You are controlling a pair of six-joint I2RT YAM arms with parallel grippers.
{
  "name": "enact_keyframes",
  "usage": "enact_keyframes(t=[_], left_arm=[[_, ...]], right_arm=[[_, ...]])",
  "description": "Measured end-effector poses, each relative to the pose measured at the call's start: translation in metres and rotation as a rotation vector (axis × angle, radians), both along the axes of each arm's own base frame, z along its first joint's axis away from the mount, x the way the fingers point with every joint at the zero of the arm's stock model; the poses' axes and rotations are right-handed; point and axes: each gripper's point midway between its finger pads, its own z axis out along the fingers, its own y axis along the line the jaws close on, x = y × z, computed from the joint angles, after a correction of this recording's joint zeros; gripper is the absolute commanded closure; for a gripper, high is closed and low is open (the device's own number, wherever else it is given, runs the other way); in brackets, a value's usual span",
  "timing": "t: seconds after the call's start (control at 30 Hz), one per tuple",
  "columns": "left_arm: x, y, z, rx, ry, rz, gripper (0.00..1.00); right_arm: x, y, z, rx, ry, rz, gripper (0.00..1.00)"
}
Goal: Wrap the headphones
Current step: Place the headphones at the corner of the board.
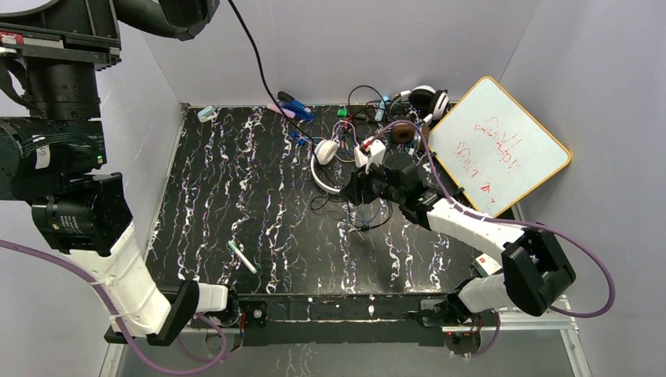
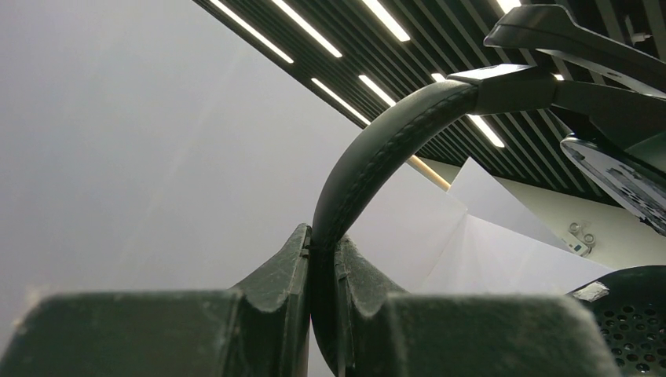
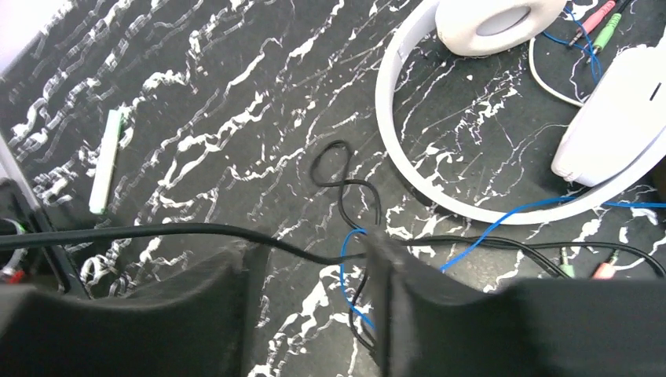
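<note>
The left gripper is clamped on the headband of the black headphones, which are held up off the desk. The right gripper is set open astride a black cord low over the desk. No cord is seen wound, so the wrapping is judged barely begun; the white headphones lie nearby with leads loose, and no container is seen.

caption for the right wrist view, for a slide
Open right gripper straddles a black cord beside the white headphones.
</note>
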Motion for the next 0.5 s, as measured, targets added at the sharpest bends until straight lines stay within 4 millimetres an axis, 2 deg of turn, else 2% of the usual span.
enact_keyframes(t=[0.1,0.2,0.3,0.37,0.4,0.43,0.5], left_arm=[[0.003,0.0,-0.004,-0.001,0.011,0.001,0.94],[0.016,0.001,-0.022,-0.005,0.063,0.007,0.94],[0.044,0.001,-0.059,-0.021,0.167,0.006,0.94],[0.074,-0.001,-0.101,-0.028,0.278,0.0,0.94],[0.093,-0.003,-0.125,-0.031,0.344,-0.003,0.94],[0.109,-0.004,-0.148,-0.033,0.405,-0.005,0.95],[0.143,-0.006,-0.206,-0.036,0.56,-0.005,0.95]], right_arm=[[0.005,0.004,0.013,0.019,-0.018,-0.005,0.74],[0.016,0.009,0.046,0.053,-0.071,-0.023,0.85],[0.025,0.009,0.102,0.105,-0.166,-0.049,0.92],[0.03,0.006,0.156,0.156,-0.251,-0.073,0.95],[0.031,0.004,0.183,0.18,-0.291,-0.084,0.94],[0.031,0.002,0.204,0.2,-0.323,-0.092,0.89],[0.03,-0.004,0.254,0.242,-0.395,-0.109,0.6]])
